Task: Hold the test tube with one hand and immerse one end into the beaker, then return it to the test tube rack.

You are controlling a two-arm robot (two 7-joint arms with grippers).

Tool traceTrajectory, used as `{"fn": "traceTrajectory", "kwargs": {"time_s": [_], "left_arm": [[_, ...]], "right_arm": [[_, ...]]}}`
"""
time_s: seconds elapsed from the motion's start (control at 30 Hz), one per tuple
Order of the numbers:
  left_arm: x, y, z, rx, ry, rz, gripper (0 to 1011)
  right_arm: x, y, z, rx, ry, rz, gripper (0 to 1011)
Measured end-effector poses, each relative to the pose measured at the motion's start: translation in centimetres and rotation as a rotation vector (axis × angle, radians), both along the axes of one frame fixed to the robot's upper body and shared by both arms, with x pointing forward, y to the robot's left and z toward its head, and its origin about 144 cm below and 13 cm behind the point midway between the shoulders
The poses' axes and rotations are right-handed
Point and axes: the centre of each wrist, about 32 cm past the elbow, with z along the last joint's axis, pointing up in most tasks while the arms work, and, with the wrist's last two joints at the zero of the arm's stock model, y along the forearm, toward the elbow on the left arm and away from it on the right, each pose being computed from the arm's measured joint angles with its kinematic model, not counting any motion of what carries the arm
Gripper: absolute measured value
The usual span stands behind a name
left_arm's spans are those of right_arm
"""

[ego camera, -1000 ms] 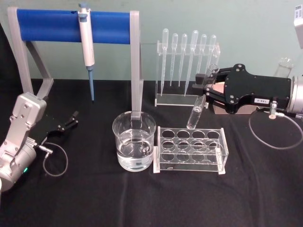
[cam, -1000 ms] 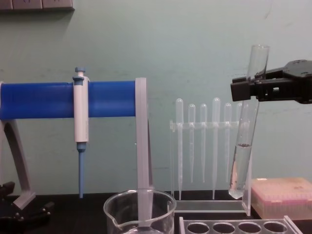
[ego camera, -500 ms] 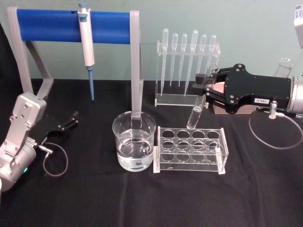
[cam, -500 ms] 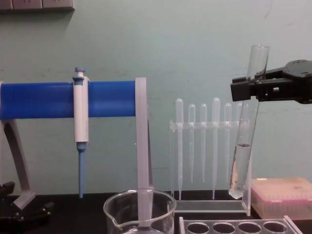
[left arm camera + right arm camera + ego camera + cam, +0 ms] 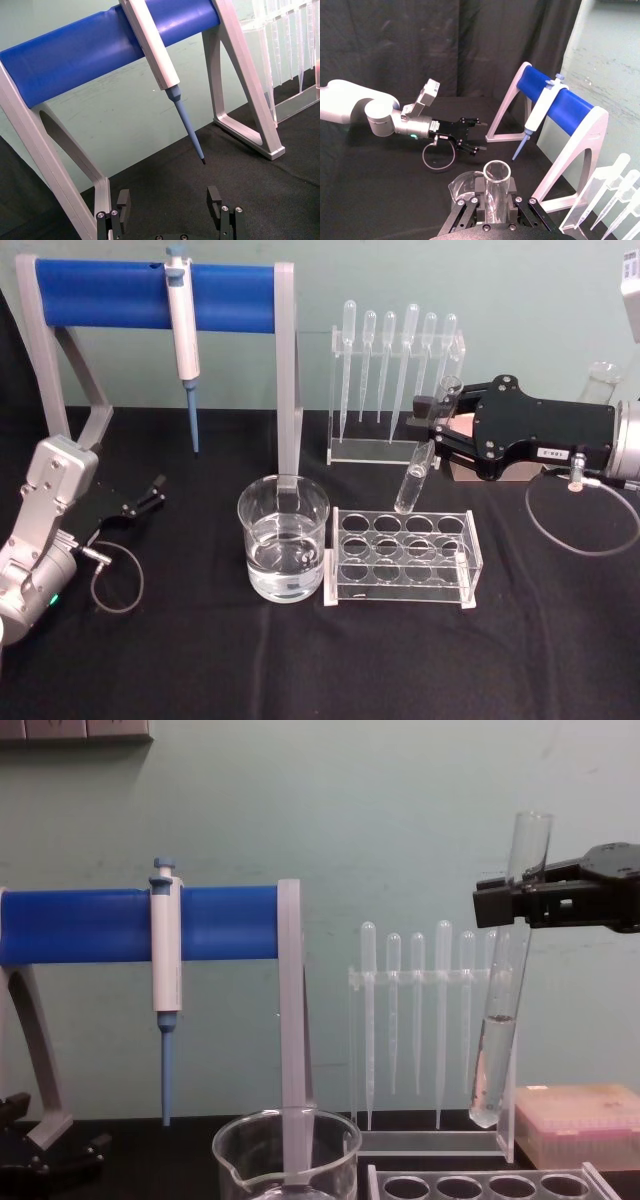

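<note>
No legible text, small white label on right pincer, unreadable

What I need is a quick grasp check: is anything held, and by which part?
The right gripper holds the test tube near its upper end, just below the open rim. The left gripper is open and empty.

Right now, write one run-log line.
right pincer: shut on long clear glass test tube, tilted above clear plastic rack | wide clear glass beaker: liquid inside | left pincer: open, parked left
</note>
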Motion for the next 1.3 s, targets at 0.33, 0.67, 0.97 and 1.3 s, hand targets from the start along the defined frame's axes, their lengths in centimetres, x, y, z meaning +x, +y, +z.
{"fn": "traceTrajectory", "kwargs": {"time_s": [0.33,0.67,0.97,1.3], "left_arm": [[0.0,0.0,0.0,0.0,0.0,0.0,1000],[0.0,0.0,0.0,0.0,0.0,0.0,1000],[0.0,0.0,0.0,0.0,0.0,0.0,1000],[0.0,0.0,0.0,0.0,0.0,0.0,1000]], "right_arm": [[0.0,0.0,0.0,0.0,0.0,0.0,238],[0.0,0.0,0.0,0.0,0.0,0.0,238],[0.0,0.0,0.0,0.0,0.0,0.0,238],[0.0,0.0,0.0,0.0,0.0,0.0,238]]}}
